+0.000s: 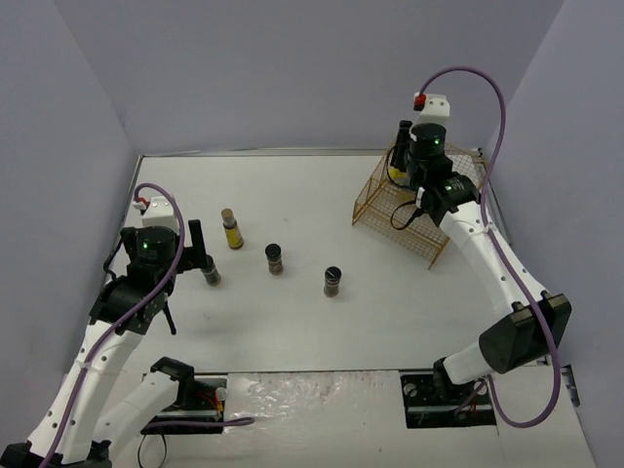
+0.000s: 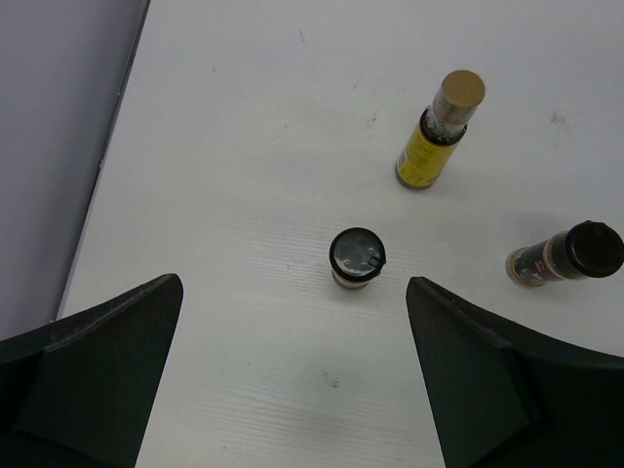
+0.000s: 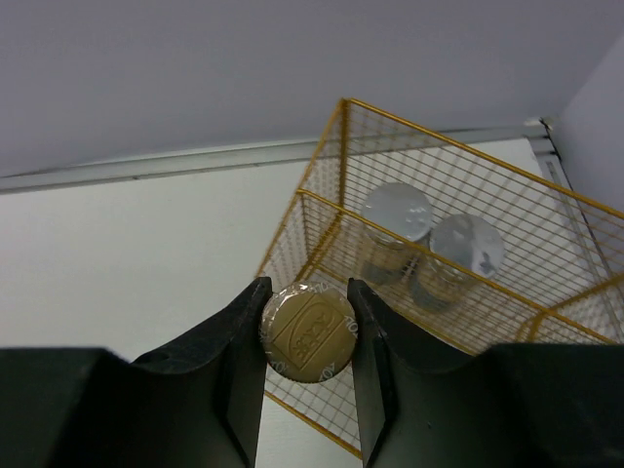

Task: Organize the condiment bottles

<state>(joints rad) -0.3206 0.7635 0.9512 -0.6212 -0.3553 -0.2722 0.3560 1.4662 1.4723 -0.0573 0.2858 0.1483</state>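
My right gripper (image 1: 402, 146) is shut on the tan cap (image 3: 308, 331) of a slim yellow-labelled bottle (image 1: 397, 171) and holds it over the near-left corner of the gold wire rack (image 3: 331, 195). Two pale jars with silver lids (image 3: 397, 213) (image 3: 466, 244) stand side by side inside the rack. My left gripper (image 2: 292, 281) is open and empty, above the table just short of a short black-capped jar (image 2: 357, 257). A second yellow-labelled bottle (image 2: 439, 132) and another black-capped jar (image 2: 565, 255) stand beyond it. A third black-capped jar (image 1: 332, 281) stands mid-table.
The rack (image 1: 409, 210) sits at the back right near the right wall. The left wall (image 2: 58, 146) runs close beside the left gripper. A red and white box (image 1: 432, 100) sits on the right arm above the rack.
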